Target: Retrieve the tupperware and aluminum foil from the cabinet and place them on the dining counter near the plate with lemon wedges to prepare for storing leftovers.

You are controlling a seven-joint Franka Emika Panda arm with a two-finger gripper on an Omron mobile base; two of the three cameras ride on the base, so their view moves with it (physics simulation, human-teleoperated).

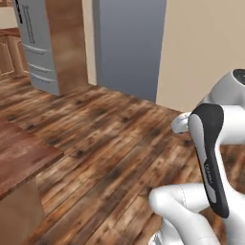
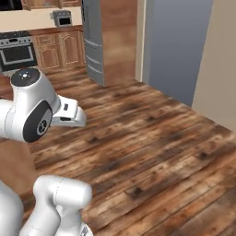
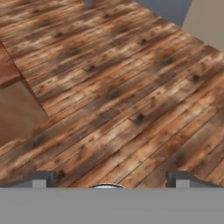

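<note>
A mobile robot arm crosses a simulated kitchen, its hand (image 3: 109, 179) spread wide and empty, the two dark fingertips (image 3: 41, 178) standing well apart at the bottom of the hand view above bare plank floor (image 3: 122, 87). Neither the tupperware nor the aluminum foil can be seen from here, nor the cabinet that should hold them, so both presumably still wait on the shelf and the fetching appears not yet begun. A corner of the dining table (image 1: 19, 153), a dark reddish-brown slab, juts in at the left of the left base view. Farther off stand a grey refrigerator (image 2: 94, 41) set in a wooden housing, a stove (image 2: 16, 53) beside light-brown low cupboards (image 2: 60, 48), and a blue-grey wall panel (image 1: 129, 45).

Judging by what such things are, the tupperware should be light and stiff but slick-walled, best pinched across its rim or opposite sides. The foil carton, long, slim and light, would likely balance best if taken across its narrow width near the middle, with gentle pressure so the cardboard does not crush.
</note>
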